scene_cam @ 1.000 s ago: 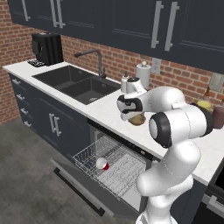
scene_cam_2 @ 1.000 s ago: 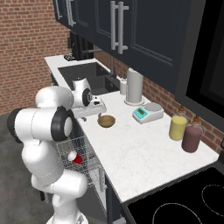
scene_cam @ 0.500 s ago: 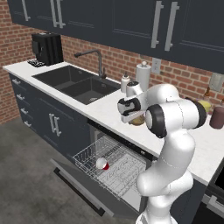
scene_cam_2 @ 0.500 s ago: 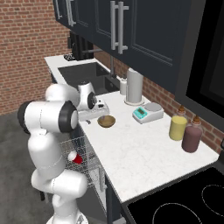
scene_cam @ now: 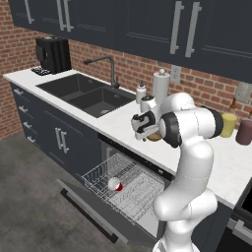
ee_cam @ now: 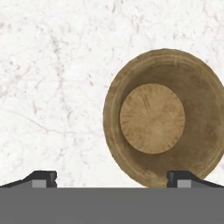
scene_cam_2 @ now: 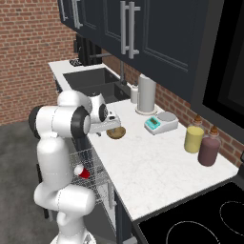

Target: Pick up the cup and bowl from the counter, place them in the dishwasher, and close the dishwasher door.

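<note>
Jaws: spread wide, holding nothing.
Gripper [ee_cam: 111,177]: above the counter [ee_cam: 52,78], one fingertip over the rim of the bowl [ee_cam: 164,118].
Bowl: upright on the counter.
Cup [scene_cam: 114,184]: in the dishwasher [scene_cam: 125,184] rack, dishwasher door [scene_cam: 93,211] down.

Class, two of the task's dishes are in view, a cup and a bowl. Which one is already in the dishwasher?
The red cup, lying in the pulled-out wire rack of the dishwasher. The tan bowl sits on the white counter, under the open end effector.
</note>
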### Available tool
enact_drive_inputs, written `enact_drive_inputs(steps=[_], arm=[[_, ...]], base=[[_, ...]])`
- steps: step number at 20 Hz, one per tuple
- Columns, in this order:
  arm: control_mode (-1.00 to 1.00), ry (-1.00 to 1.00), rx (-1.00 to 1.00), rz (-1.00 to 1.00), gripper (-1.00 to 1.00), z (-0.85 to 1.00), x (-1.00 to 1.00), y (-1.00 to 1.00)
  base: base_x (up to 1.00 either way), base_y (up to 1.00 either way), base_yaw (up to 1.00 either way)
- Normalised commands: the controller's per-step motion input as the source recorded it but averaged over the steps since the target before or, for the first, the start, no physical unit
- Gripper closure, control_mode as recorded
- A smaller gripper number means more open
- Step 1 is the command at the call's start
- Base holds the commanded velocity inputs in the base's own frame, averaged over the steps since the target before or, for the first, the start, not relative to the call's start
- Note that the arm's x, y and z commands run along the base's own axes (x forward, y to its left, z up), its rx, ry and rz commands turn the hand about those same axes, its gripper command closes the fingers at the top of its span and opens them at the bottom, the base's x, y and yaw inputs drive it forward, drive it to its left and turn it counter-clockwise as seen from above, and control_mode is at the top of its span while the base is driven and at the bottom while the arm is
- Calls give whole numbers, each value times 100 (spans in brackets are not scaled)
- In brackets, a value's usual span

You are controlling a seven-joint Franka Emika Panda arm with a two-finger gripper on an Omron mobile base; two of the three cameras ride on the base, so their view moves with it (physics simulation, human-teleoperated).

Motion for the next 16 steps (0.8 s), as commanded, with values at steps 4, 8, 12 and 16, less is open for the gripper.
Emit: enact_drive_inputs(steps=[4, 8, 12, 16], arm=[[-100, 0, 0, 0, -100, -17, 32, -1], [-100, 0, 0, 0, -100, -21, 28, -2], [-100, 0, 0, 1, -100, -20, 24, -4], [-100, 0, 0, 2, 100, -27, 1, -2]], base=[[0, 0, 0], [0, 0, 0], [0, 0, 0], [0, 0, 0]])
